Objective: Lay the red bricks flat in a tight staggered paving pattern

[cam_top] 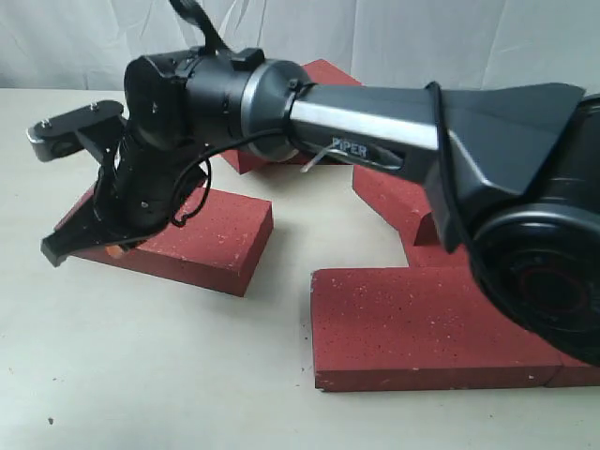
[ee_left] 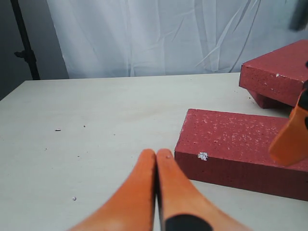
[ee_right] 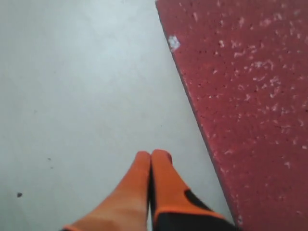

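Pressed together tip to tip, the orange fingers of the left gripper (ee_left: 156,159) hold nothing in the left wrist view and sit well above the pale table (ee_left: 96,120). Just ahead I see a flat brick (ee_left: 236,149), dark red with white flecks and a white chip at its near corner. Another orange finger (ee_left: 288,139) hangs over its far end. Behind it a tilted brick (ee_left: 281,67) rests on a lower one. Bare table runs wide on the side away from the bricks, up to the white curtain (ee_left: 144,38). In the right wrist view the right gripper (ee_right: 150,156) is likewise closed on nothing, its fingers touching each other, just beside the long edge of a speckled brick (ee_right: 250,96). I cannot tell whether it touches that edge, and bare table fills the other side. In the exterior view the right arm (cam_top: 366,127) reaches across from the right, its gripper at the left end of the left-hand brick (cam_top: 202,239); from here the black housing hides how the jaws stand. A front brick (cam_top: 422,323) lies flat, apart from the left-hand one with a strip of table between them. More red bricks (cam_top: 394,197) crowd behind, and the table in front is open.
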### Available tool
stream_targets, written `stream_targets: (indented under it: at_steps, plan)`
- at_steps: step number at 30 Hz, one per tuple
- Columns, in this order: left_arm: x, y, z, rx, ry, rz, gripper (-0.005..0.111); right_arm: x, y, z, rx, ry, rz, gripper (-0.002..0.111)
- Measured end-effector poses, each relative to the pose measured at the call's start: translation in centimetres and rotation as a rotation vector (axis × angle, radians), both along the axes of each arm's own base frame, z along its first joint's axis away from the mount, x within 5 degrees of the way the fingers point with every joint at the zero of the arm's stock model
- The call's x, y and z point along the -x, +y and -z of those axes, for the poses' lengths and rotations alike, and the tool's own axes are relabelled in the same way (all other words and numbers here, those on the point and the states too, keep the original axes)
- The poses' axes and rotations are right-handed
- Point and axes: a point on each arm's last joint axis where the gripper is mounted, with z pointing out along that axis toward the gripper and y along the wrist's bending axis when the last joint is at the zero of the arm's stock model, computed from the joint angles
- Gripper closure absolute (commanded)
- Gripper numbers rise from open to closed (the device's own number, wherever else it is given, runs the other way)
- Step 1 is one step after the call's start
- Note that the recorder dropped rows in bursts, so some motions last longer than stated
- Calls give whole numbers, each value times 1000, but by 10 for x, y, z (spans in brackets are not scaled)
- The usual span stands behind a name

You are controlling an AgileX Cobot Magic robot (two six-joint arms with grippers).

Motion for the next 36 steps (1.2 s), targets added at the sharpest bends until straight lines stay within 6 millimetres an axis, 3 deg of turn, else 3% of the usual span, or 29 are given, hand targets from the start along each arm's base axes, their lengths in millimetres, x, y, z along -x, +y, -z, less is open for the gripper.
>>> stream_targets:
  at_steps: [8,20,25,28,30,36]
  plan:
    - [0,0,0,0,0,0,107,-8,-6,36,116,47,34,109]
    - [0,0,0,0,0,0,107,-52,-56,46,218,150,158,109]
    - [0,0,0,0,0,0,107,-55,-66,36,235,170,168,109]
    - [0,0,0,0,0,0,107,-52,-66,7,165,150,176,109]
    - [0,0,0,0,0,0,107,-51,-64,-3,130,142,180,109]
    - [0,0,0,0,0,0,107,-58,-56,10,59,126,200,109]
